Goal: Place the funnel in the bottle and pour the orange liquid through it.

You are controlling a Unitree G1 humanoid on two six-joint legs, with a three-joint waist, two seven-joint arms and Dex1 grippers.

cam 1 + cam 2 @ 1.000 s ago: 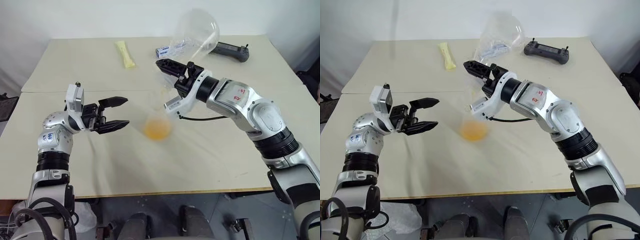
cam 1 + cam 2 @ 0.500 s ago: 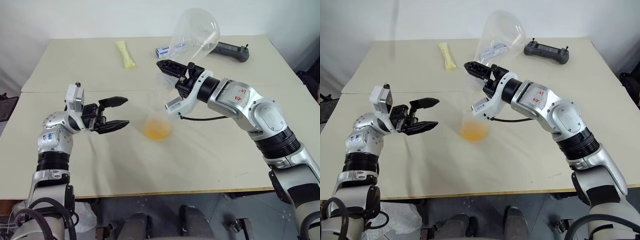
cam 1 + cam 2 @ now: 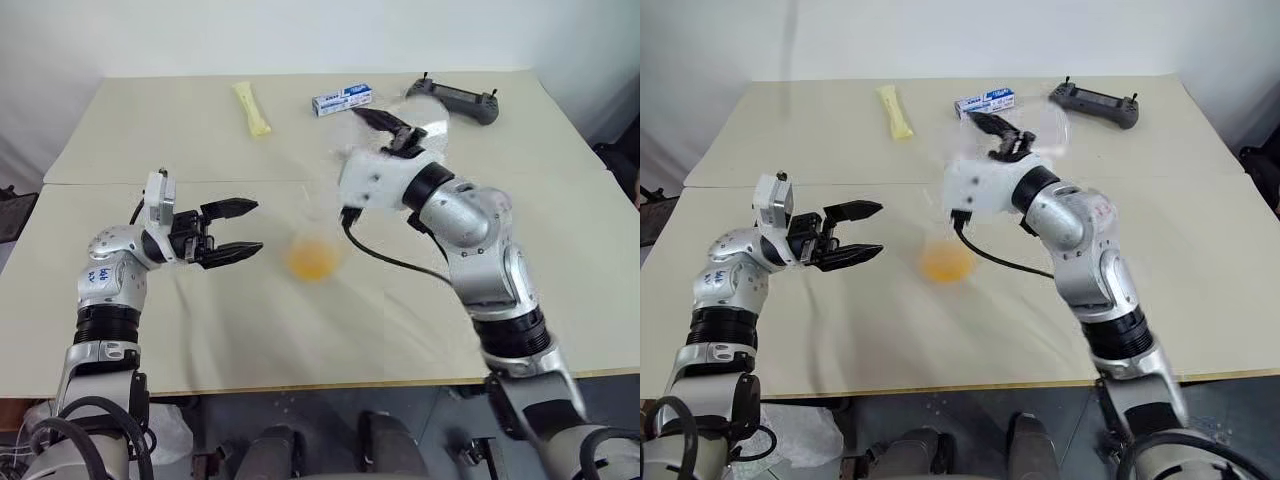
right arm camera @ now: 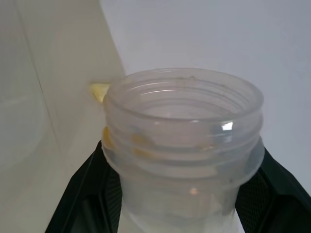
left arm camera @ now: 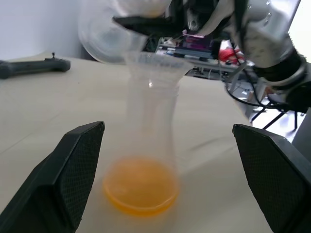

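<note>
Beige and matte, the desk (image 3: 250, 330) carries everything we see. Nearest us, the left hand (image 3: 232, 231) hovers above the desk with its two black fingers spread apart, released and holding nothing, its tips aimed toward the flask just beside them.

That clear, colourless conical bottle (image 5: 148, 145) stands upright on the desk between the two arms, apart from both. A shallow pool of translucent yellow-orange liquid (image 3: 313, 262) lies in its wide base. In the left wrist view a small clear funnel (image 5: 154, 62) sits in the bottle's neck, its rim flaring a little wider than the neck.

Just beyond the bottle, the right hand (image 3: 392, 128) is raised above the desk and clenched on a second clear flask (image 3: 1052, 125). In the right wrist view we see its black fingers pressed on either side of that flask's threaded neck (image 4: 184, 141), with a few orange smears inside the mouth.

Farther back lie a pale yellow packet (image 3: 251, 108), a small blue-and-white box (image 3: 341, 99), and a dark grey handheld controller (image 3: 458, 100) near the far edge, all well apart from the bottle.
</note>
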